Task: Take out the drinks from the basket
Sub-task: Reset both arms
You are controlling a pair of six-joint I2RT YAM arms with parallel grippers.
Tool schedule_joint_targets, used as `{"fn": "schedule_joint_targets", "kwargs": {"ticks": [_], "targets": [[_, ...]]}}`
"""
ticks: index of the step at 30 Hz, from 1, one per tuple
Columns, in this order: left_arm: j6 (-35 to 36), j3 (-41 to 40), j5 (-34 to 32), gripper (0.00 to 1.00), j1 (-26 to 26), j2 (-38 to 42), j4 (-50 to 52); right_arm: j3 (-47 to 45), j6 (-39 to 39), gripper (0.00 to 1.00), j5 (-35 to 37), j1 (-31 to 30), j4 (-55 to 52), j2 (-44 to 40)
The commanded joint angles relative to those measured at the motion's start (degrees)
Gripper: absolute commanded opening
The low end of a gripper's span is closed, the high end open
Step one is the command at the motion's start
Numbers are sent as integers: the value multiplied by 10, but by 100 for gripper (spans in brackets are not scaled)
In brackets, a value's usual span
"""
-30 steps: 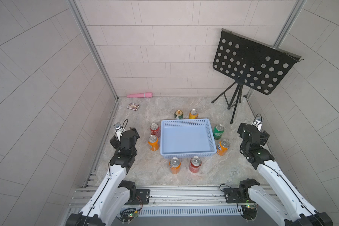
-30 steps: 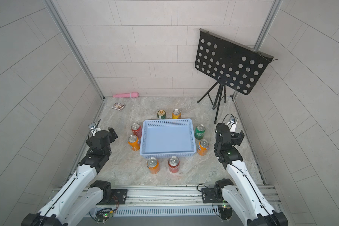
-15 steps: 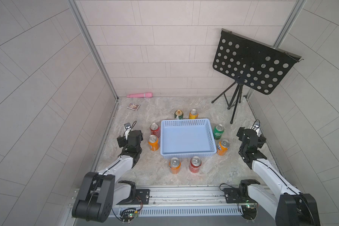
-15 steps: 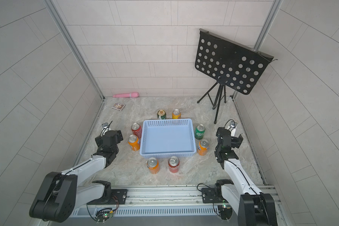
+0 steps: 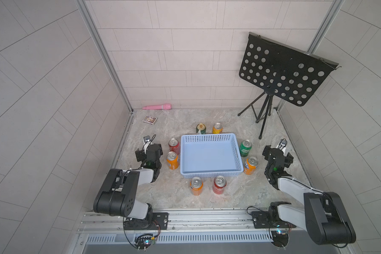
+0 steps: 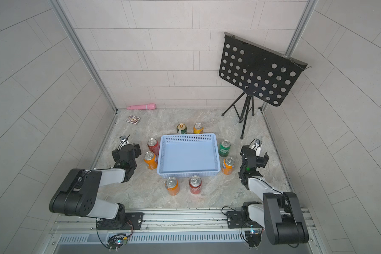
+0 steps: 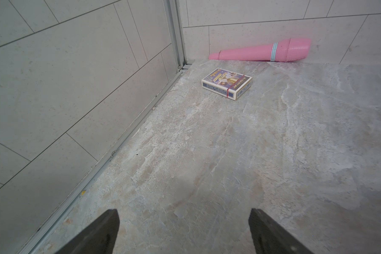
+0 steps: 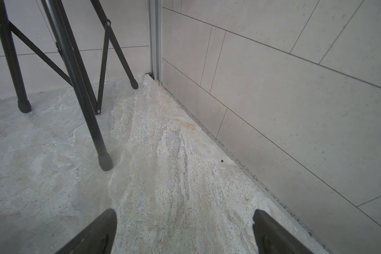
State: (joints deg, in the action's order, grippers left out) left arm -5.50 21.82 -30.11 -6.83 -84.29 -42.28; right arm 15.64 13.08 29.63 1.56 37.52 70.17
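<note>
The blue basket (image 5: 209, 154) sits in the middle of the surface (image 5: 229, 195), and all eight drinks (image 5: 196, 185) stand outside it, two by each side. The left fingers (image 7: 97, 235) are wide apart and hold nothing, pointing toward a little card box (image 7: 227, 83) and a pink stick (image 7: 262, 51). The right fingers (image 8: 273, 235) are wide apart too, holding nothing, near the legs of a black stand (image 8: 84, 88).
</note>
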Motion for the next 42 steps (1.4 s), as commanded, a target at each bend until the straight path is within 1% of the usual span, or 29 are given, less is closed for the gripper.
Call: {"fn": "schedule_joint_targets", "kwargs": {"ticks": [1, 3, 4, 6, 7, 8, 11, 12, 15, 17, 20, 21, 22, 23, 24, 26, 27, 28, 30, 31, 33, 34, 37, 40, 42], "targets": [[0, 33, 20, 100, 11, -4, 22, 4, -1, 100, 15, 0, 80, 39], [-3, 48, 30, 100, 19, -12, 41, 27, 10, 100, 10, 0, 21, 35], [-4, 58, 35, 100, 20, -15, 57, 31, 13, 100, 11, 0, 8, 34], [-5, 57, 38, 100, 22, -15, 54, 16, 29, 100, 5, 0, 39, 37], [-5, 57, 40, 100, 23, -14, 54, -8, 38, 100, -17, 1, 81, 39], [-5, 58, 40, 100, 23, -16, 54, -37, 27, 100, -39, 0, 166, 60], [-5, 58, 40, 100, 23, -15, 55, -95, 2, 100, -56, 0, 428, 175], [-5, 58, 40, 100, 23, -16, 55, -99, 1, 100, -71, -1, 418, 163], [-5, 59, 40, 100, 23, -16, 55, -73, 2, 100, -84, 0, 302, 113], [-5, 58, 41, 100, 23, -16, 55, -48, -8, 100, -107, 0, 264, 117], [-5, 58, 40, 100, 23, -16, 55, -38, -24, 100, -140, 0, 297, 155], [-6, 59, 41, 100, 23, -15, 55, -38, -31, 100, -159, 0, 290, 167], [-5, 58, 41, 100, 23, -16, 54, -32, -36, 100, -158, 0, 305, 185], [-5, 58, 41, 100, 23, -15, 56, -28, -41, 100, -159, -1, 343, 212], [-5, 58, 41, 100, 23, -16, 55, -27, -42, 100, -152, -4, 341, 212], [-5, 58, 40, 100, 23, -15, 55, -15, -32, 100, -144, -4, 261, 174], [-5, 58, 40, 100, 23, -16, 54, -11, -32, 100, -142, -5, 241, 169], [-5, 58, 41, 100, 23, -15, 55, -10, -35, 100, -142, -5, 253, 176], [-5, 58, 41, 100, 23, -15, 55, -21, -42, 100, -139, -7, 321, 208], [-5, 58, 41, 100, 23, -14, 55, -21, -42, 100, -138, -8, 324, 207], [-5, 58, 41, 100, 23, -14, 55, -13, -36, 100, -138, -8, 273, 184], [-6, 58, 40, 100, 23, -16, 55, -13, -36, 100, -138, -8, 268, 183], [-5, 59, 41, 100, 23, -15, 55, -22, -43, 100, -138, -9, 321, 206], [-5, 58, 41, 100, 23, -15, 56, -16, -39, 100, -140, -9, 292, 193], [-5, 59, 41, 100, 23, -15, 56, -11, -45, 100, -147, -9, 292, 198]]}}
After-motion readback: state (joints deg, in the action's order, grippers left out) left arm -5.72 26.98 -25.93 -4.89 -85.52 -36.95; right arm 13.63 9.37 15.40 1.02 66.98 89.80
